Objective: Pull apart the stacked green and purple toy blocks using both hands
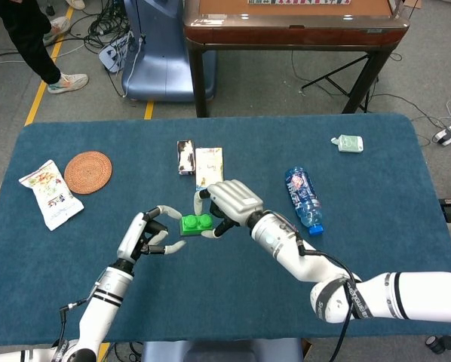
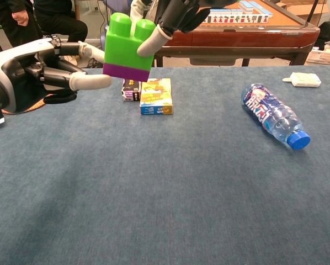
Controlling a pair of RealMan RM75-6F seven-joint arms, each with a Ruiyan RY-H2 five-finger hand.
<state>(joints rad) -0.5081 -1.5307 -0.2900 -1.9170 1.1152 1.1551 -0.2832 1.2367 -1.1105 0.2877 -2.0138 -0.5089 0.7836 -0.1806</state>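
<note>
Blocks, green on purple, hang above the desk, pinched by the right hand at the green top. They look light, rigid, smooth plastic, snug-fitted. The left hand, fingers spread, is close to the purple base, the place to grip.
</note>
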